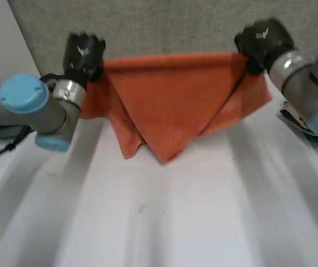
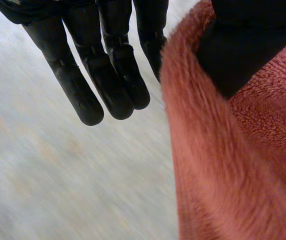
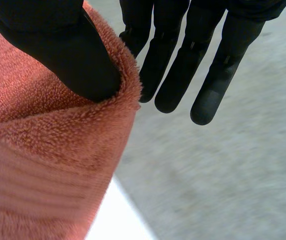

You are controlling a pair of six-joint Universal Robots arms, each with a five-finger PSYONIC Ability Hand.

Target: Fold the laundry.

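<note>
An orange terry towel (image 1: 170,105) hangs lifted above the far part of the white table (image 1: 175,222), its top edge stretched level and its folded layers dropping to a point. My left hand (image 1: 83,53) holds the top left corner and my right hand (image 1: 262,39) the top right corner. In the left wrist view the thumb (image 2: 243,50) presses the towel (image 2: 233,165) against a finger, while the other fingers (image 2: 113,75) stay straight beside it. In the right wrist view the thumb (image 3: 58,50) pinches the towel (image 3: 43,165) corner the same way, with straight fingers (image 3: 183,65) alongside.
A grey wall stands beyond the table's far edge. A flat brown object (image 1: 298,119) sits at the table's right side under my right arm. My left arm's wrist with its blue cap (image 1: 23,93) stands over the table's left side.
</note>
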